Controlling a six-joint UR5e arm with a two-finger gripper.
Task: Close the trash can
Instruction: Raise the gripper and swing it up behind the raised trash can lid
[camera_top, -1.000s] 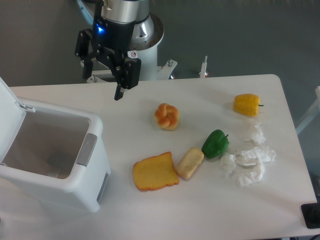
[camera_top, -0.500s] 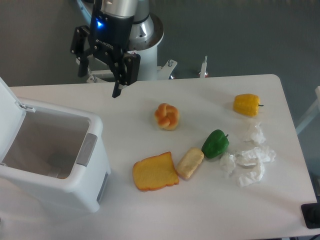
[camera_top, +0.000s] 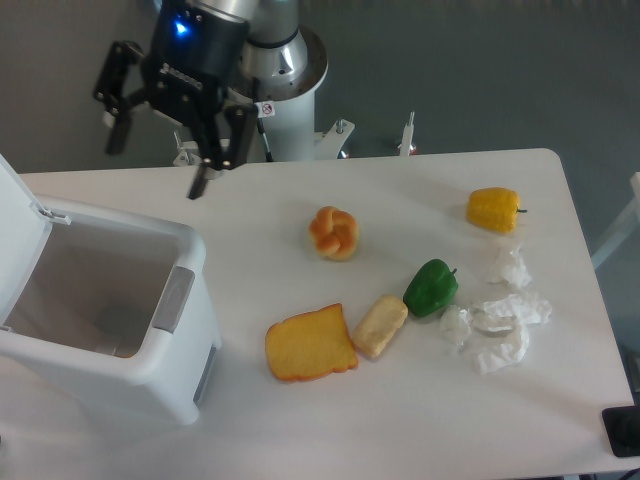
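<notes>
The single black two-finger gripper (camera_top: 158, 165) hangs above the far left part of the white table (camera_top: 400, 420), its jaws spread wide with nothing between them; one finger (camera_top: 113, 130) points down on the image-left side and the other (camera_top: 200, 180) on the image-right, tilted. A blue light glows on the gripper's body.

Below the gripper and toward the near left edge stands the one large white boxy plastic trash can (camera_top: 110, 320) with rounded corners. It is open: its flat white lid (camera_top: 18, 205) stands raised at the can's left side, and the hollow inside is visible. A grey latch (camera_top: 172, 298) sits on the can's wall that faces the food. The gripper is apart from the can and from its lid.

To the right of the gripper, on the table, lies one orange knotted bread roll (camera_top: 335, 232). Farther out and nearer the camera lie one flat slice of golden toast (camera_top: 310, 344) and one pale yellow bread piece (camera_top: 380, 326), just beside each other. Next comes one green bell pepper (camera_top: 431, 286). Farthest right sits one yellow bell pepper (camera_top: 494, 209). Crumpled white paper tissues (camera_top: 495, 315) lie in a loose cluster near the green pepper; their exact count cannot be told.
</notes>
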